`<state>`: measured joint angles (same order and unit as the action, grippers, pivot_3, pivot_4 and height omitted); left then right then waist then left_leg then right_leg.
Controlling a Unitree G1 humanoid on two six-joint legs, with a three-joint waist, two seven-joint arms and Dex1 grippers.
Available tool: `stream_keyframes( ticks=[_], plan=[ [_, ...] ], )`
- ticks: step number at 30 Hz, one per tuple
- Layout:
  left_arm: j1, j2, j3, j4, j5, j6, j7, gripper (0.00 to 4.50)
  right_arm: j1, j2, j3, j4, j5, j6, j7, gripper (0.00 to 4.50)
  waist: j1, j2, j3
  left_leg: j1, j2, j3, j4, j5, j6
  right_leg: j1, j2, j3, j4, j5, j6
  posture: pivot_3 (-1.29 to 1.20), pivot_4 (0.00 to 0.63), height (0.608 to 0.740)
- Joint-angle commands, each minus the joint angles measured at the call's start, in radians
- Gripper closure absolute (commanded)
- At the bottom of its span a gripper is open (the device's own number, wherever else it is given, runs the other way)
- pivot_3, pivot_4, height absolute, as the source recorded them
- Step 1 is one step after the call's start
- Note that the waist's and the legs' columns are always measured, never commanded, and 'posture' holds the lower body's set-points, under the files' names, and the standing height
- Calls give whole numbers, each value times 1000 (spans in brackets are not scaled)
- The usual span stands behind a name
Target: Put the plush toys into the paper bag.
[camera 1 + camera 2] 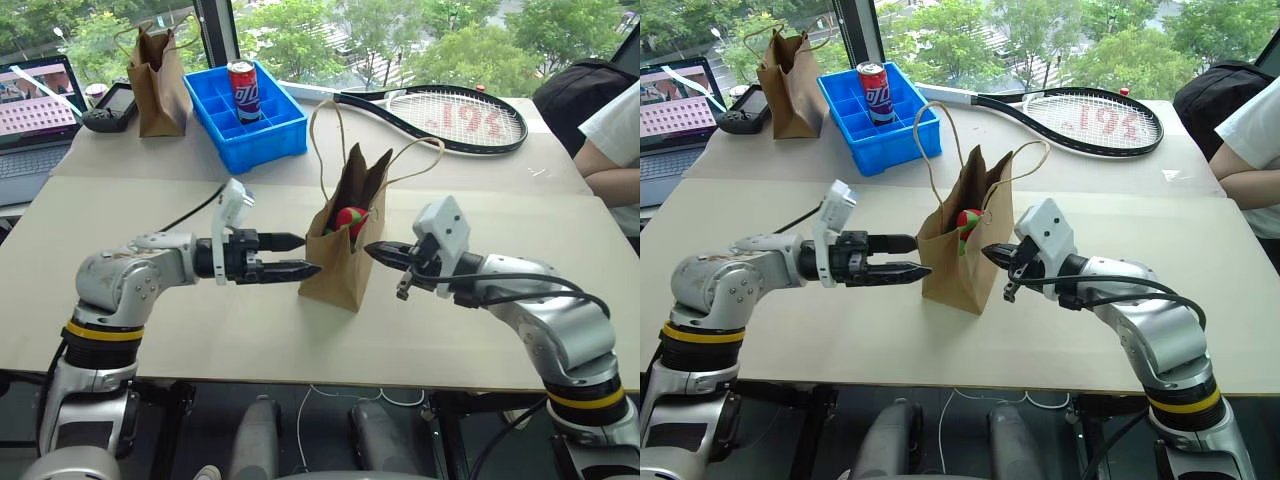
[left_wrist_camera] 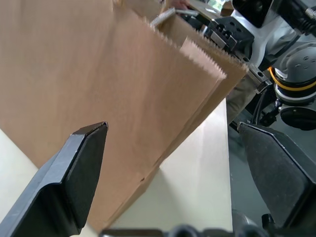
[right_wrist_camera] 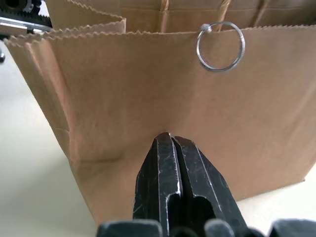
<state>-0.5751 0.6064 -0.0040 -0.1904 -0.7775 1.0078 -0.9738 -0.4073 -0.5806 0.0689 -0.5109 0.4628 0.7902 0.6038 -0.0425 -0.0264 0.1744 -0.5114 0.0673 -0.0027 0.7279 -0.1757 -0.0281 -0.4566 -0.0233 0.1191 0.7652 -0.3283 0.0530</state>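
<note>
Level hands (image 1: 285, 256) (image 1: 378, 251) flanking paper bag (image 1: 335, 270)

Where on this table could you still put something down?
The near table in front of the paper bag is bare, as is the stretch right of the right hand. Crowded: the far side, with blue bin, racket and laptop.

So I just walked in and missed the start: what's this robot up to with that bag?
It is moving both grippers in on the paper bag that stands on the table. The red plush toy already sits inside the bag's open mouth, with a bit of green beside it. The left gripper, open, and the right gripper, shut and empty, point at the bag from either side. A person sits at the table's far corner.
</note>
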Motion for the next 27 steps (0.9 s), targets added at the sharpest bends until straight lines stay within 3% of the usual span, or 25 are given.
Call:
stream_keyframes(
  ticks=[1, 16, 27],
  plan=[
    [-10, -16, 1, -75, -30, 22, 40, 0, -21, 35, 1, -26, 9, -21, -18, 4456, 0, 0, 0, 0, 0, 0, 0, 0, 0, 0, 0, 0, 0, 0, 0, 0, 150, 665],
    [-39, -68, -19, -60, 2, 22, 138, 0, -9, 141, 72, -3, -31, -43, -46, 4456, -1, 0, 0, 1, 0, 0, 0, 0, 0, 0, 0, 0, 0, 1, -1, 0, 150, 665],
    [-60, -66, -39, -26, 59, -27, 137, 3925, 13, 140, 69, -10, -43, -48, -46, 4500, 0, 0, 0, 1, 0, 0, 0, 0, 0, 0, 0, 0, 0, 1, -1, 0, 150, 665]
  ],
)
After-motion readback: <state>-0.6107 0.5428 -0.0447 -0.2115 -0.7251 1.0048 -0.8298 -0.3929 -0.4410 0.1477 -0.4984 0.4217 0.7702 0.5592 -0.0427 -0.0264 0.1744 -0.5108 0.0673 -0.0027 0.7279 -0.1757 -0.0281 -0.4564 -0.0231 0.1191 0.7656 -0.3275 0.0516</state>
